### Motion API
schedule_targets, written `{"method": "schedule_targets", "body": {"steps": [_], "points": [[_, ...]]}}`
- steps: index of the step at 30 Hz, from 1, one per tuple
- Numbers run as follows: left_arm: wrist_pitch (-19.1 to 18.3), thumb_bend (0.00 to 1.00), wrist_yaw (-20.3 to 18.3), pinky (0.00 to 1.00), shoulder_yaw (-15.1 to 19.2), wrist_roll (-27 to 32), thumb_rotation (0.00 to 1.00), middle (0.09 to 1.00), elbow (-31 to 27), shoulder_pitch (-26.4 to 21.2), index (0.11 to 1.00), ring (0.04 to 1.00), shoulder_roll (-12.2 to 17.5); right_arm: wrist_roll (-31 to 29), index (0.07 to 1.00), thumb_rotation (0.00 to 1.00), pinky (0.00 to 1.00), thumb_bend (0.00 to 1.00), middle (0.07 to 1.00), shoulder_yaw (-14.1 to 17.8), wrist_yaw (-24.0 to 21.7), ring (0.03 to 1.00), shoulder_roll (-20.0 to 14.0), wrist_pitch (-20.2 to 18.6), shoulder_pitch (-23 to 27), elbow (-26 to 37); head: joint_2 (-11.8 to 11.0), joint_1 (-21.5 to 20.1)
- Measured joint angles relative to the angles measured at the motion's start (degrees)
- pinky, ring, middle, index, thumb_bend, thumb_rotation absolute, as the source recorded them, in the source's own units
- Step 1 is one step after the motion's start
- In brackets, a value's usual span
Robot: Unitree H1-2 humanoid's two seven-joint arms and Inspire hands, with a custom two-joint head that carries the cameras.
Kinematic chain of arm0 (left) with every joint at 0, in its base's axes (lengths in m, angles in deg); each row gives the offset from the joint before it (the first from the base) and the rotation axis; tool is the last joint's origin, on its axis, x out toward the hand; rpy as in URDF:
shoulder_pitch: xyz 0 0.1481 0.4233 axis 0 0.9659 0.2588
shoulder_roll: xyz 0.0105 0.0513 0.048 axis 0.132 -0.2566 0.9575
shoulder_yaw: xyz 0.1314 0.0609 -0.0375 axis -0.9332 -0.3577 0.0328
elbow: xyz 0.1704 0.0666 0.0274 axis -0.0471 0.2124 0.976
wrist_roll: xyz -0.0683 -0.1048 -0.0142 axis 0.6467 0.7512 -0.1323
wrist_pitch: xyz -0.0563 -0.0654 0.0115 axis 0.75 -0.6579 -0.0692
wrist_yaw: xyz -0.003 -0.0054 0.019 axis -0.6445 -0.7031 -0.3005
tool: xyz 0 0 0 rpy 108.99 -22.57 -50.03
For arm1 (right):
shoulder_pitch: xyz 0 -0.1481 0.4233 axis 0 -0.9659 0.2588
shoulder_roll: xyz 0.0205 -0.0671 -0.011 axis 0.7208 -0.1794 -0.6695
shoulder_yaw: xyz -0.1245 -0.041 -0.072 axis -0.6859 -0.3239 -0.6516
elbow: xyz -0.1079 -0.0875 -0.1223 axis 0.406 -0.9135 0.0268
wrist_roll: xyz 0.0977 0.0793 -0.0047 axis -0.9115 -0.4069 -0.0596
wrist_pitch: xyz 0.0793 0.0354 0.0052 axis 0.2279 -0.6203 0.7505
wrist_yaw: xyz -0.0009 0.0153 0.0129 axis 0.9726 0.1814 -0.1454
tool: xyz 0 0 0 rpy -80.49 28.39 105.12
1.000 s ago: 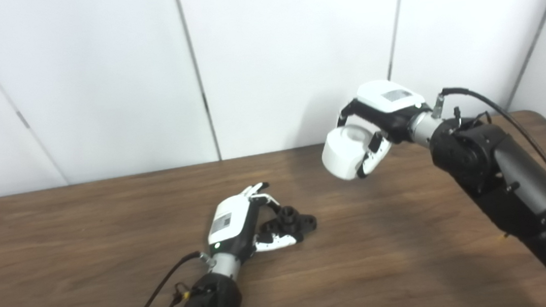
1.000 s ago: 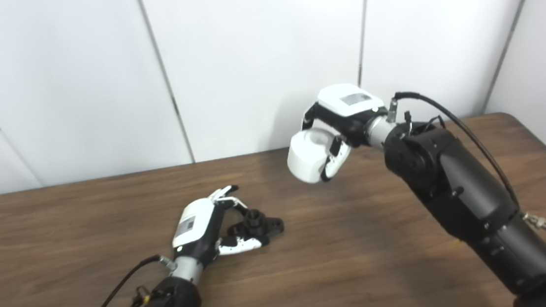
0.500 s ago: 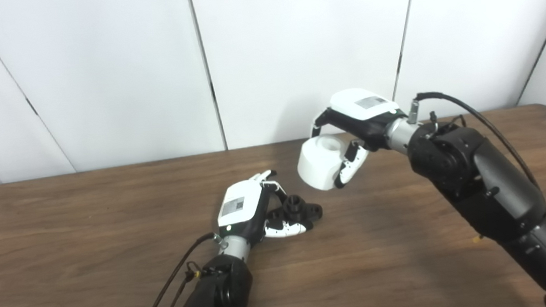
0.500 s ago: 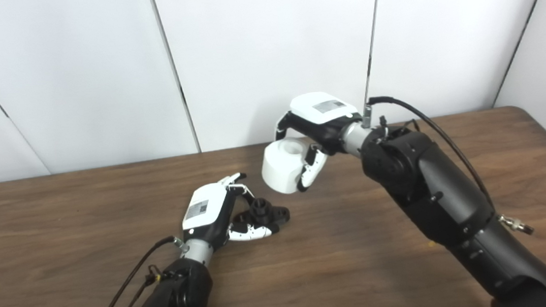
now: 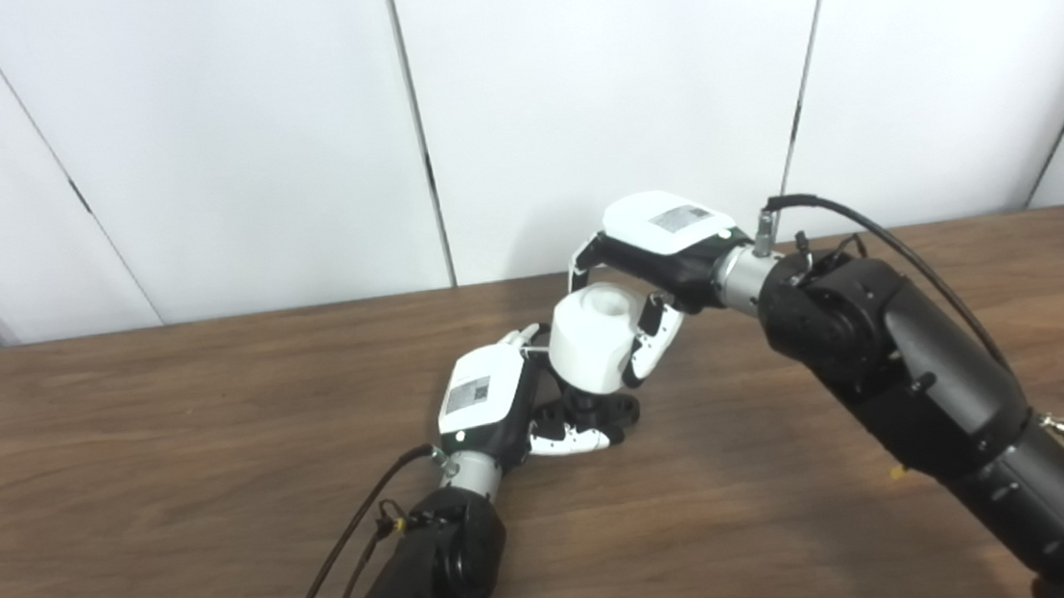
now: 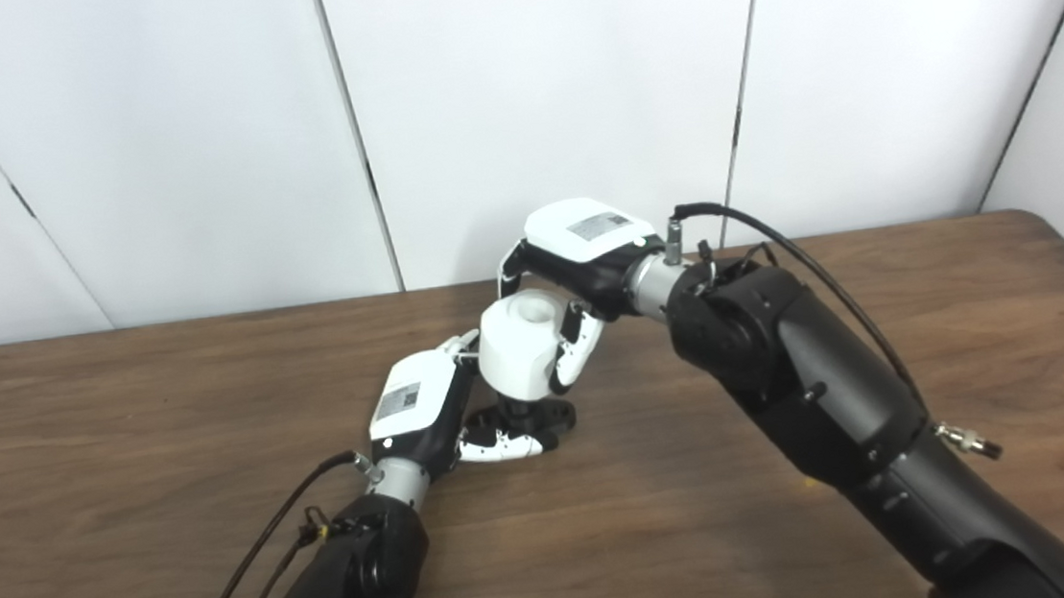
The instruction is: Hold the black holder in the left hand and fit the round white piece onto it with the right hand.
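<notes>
The black holder (image 5: 611, 411) rests on the brown table (image 5: 122, 450), and my left hand (image 5: 488, 404) is shut on it from the left, thumb under its near side. My right hand (image 5: 658, 249) is shut on the round white piece (image 5: 593, 337), a short cylinder with a hollow in its top. The white piece sits directly over the holder's upright post, covering it from view. I cannot tell how far it is seated. In the right eye view the round white piece (image 6: 521, 343) stands just above the black holder (image 6: 552, 415).
Black cables trail from both forearms, one near the left arm (image 5: 352, 556) and one looping over the right arm (image 5: 873, 231). White wall panels (image 5: 572, 93) rise behind the table's far edge.
My right hand has carried the white piece down and to the left, from above the table's right half onto the holder. The camera has also shifted. The left hand kept its grip.
</notes>
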Motion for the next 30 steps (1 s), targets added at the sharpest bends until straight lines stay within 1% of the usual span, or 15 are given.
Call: {"method": "schedule_targets", "body": {"steps": [5, 8, 11, 17, 22, 30], "points": [[-1.31, 1.00, 0.02, 0.85, 0.07, -0.02, 0.30, 0.908, 0.16, -0.16, 0.545, 0.910, -0.52, 0.28, 0.482, 0.13, 0.73, 0.52, 0.743, -0.21, 0.07, 0.798, 1.17, 1.55, 0.02, -1.60, 0.17, 0.26], [-1.44, 1.00, 0.02, 0.86, 0.14, -0.03, 0.30, 0.906, 0.20, -0.19, 0.542, 0.912, -0.57, 0.43, 0.482, 0.13, 0.73, 0.52, 0.743, -0.22, 0.08, 0.796, 1.67, 1.78, 0.03, -2.23, 0.26, 0.35], [-1.49, 1.00, 0.02, 0.85, 0.17, -0.02, 0.29, 0.907, 0.19, -0.18, 0.547, 0.910, -0.57, 0.43, 0.482, 0.13, 0.73, 0.52, 0.744, -0.23, 0.08, 0.796, 1.71, 2.09, 0.03, -2.70, 0.35, 0.62], [-1.57, 1.00, 0.03, 0.84, 0.23, -0.15, 0.33, 0.912, 0.10, -0.24, 0.563, 0.915, -0.49, 0.39, 0.482, 0.13, 0.73, 0.52, 0.742, -0.22, 0.32, 0.796, 2.14, 2.51, 0.02, -3.67, 0.44, 0.70], [-1.99, 1.00, 0.00, 0.86, 0.09, -0.22, 0.36, 0.916, -0.90, -0.05, 0.598, 0.923, 0.14, 0.37, 0.482, 0.13, 0.73, 0.52, 0.744, -0.22, 0.68, 0.796, 2.99, 3.26, 0.02, -4.43, 0.79, 1.58], [-3.14, 1.00, -2.06, 0.86, 0.16, 0.08, 0.33, 0.918, -3.47, 0.65, 0.590, 0.920, 1.41, 0.37, 0.482, 0.13, 0.72, 0.52, 0.750, -0.21, 1.81, 0.801, 3.57, 3.99, 0.04, -5.39, 0.88, 1.67]]}}
